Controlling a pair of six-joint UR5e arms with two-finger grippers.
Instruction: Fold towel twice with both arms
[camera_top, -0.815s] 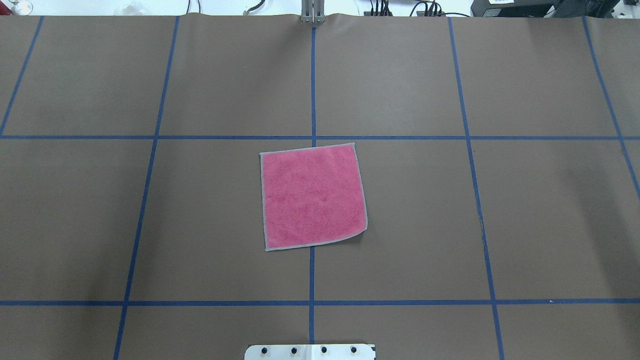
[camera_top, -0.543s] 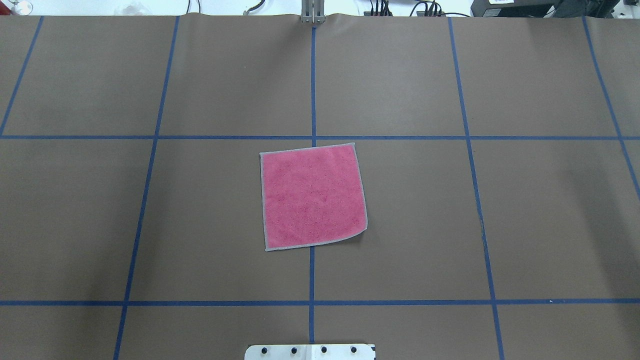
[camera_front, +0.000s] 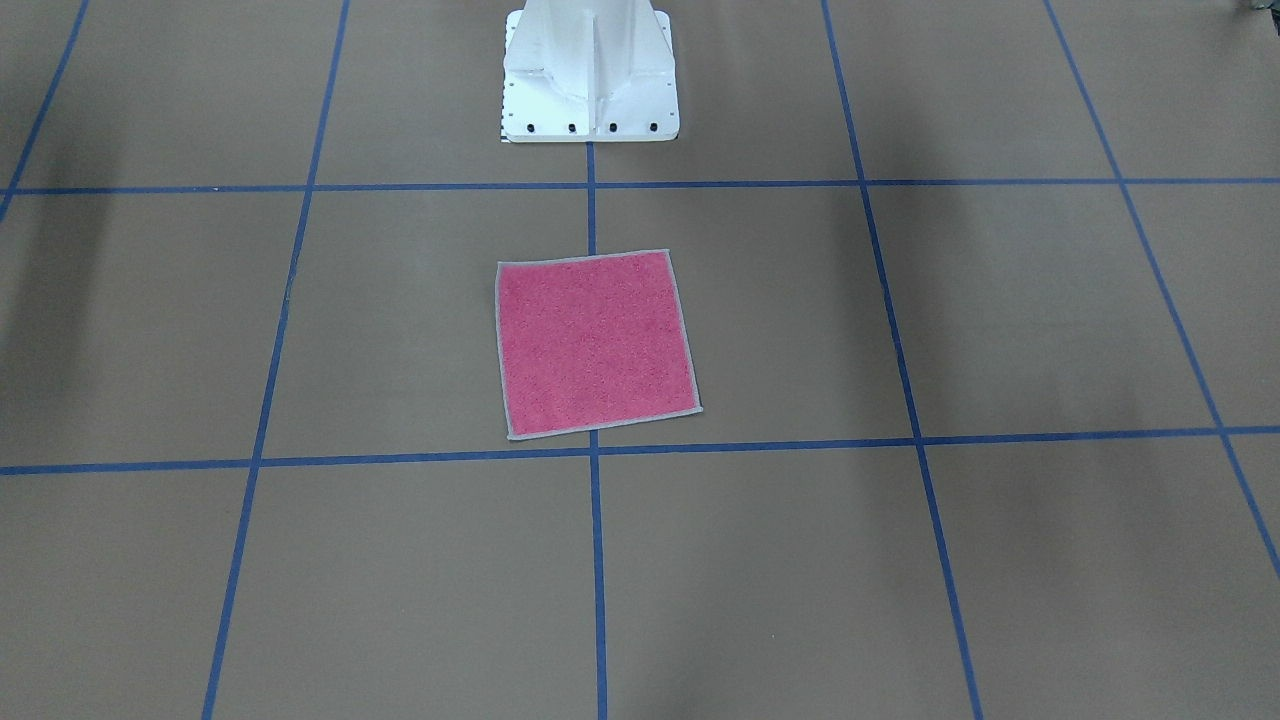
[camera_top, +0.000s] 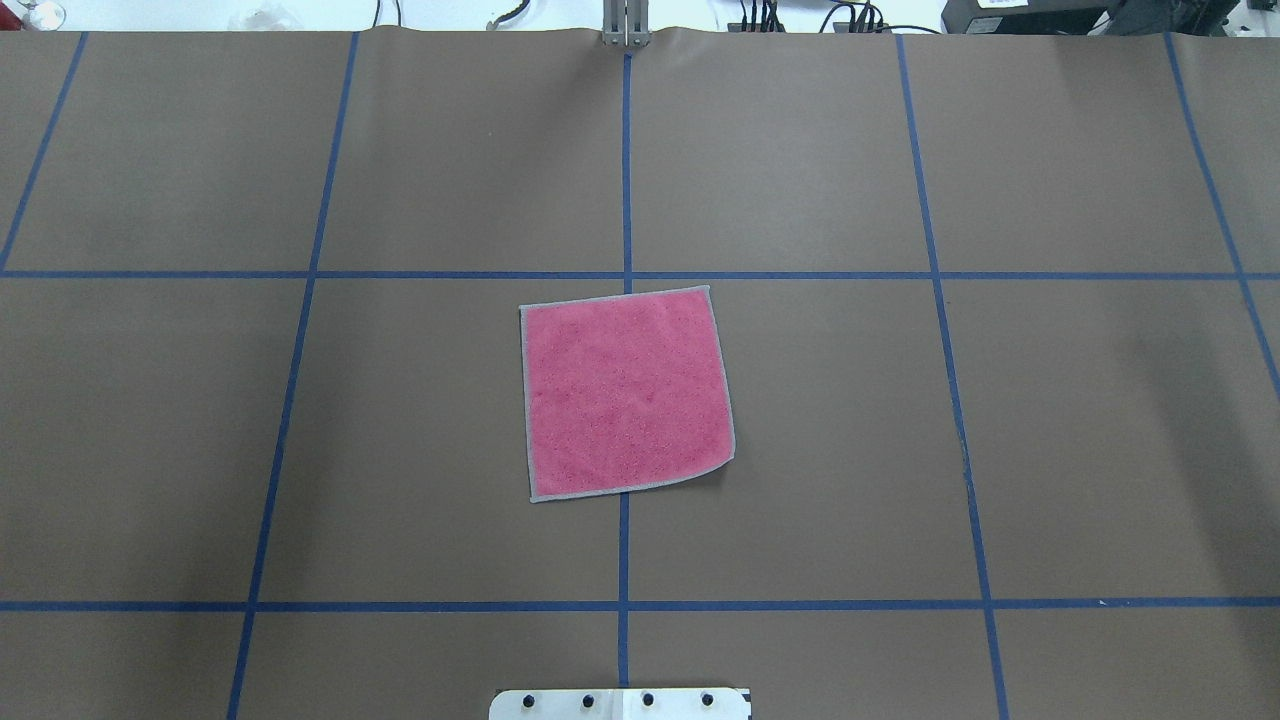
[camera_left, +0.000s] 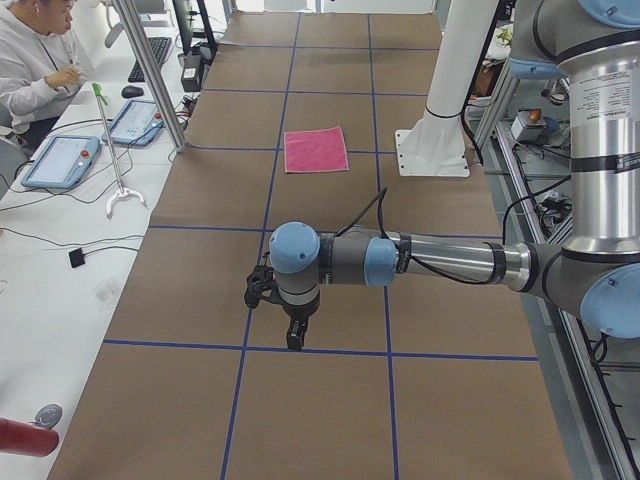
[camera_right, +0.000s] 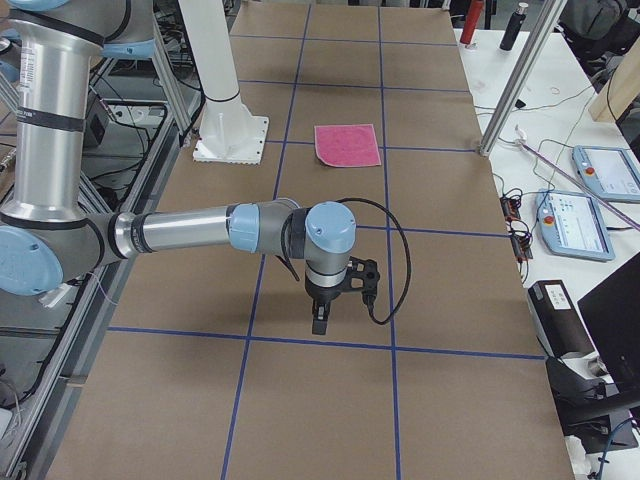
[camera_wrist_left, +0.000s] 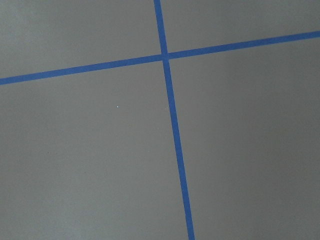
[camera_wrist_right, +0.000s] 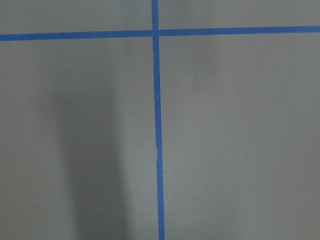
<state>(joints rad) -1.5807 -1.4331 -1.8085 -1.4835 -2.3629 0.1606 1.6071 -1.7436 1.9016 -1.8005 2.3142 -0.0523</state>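
Small square pink terry towel (camera_top: 626, 393) w/ grey stitched edge lies flat, unfolded, at ctr of brown table (camera_top: 300, 440). Black two-finger left gripper (camera_left: 292, 338) & right gripper (camera_right: 318, 322) hang well apart from it, towel at 12 o'clock in each side view; neither looks nearer. Opening of either: cannot tell.

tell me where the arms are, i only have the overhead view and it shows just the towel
observer: the left arm is stretched high over the table, far from the towel
operator: and the right one
observer: the right arm mirrors it at the other end, right gripper pointing down
operator: grippers open or shut
observer: cannot tell, they show only in side views; both wrist cameras see just blue tape lines
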